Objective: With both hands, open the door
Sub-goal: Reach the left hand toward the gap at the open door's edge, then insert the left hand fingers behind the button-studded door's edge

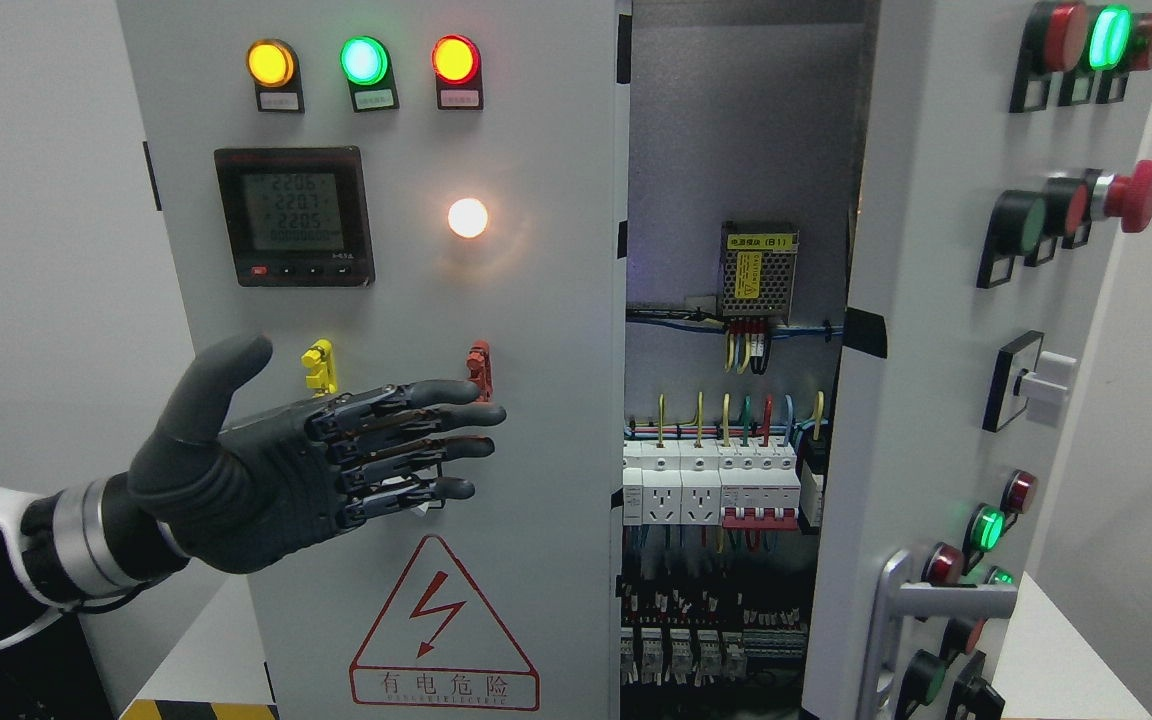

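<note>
So the cabinet's got two grey doors. The left door is shut, flat-on to the camera, filling everything from about 9 to 12 o'clock. It carries three lit lamps up top (amber, green, red), a black digital meter below them, a glowing white lamp, a yellow and a red toggle, and a red-outlined lightning warning triangle down at 6 o'clock. The right door is swung open toward the camera at 3 o'clock, seen at a sharp angle, studded with buttons, lamps and a red mushroom stop, with a silver lever handle near 5 o'clock.
</note>
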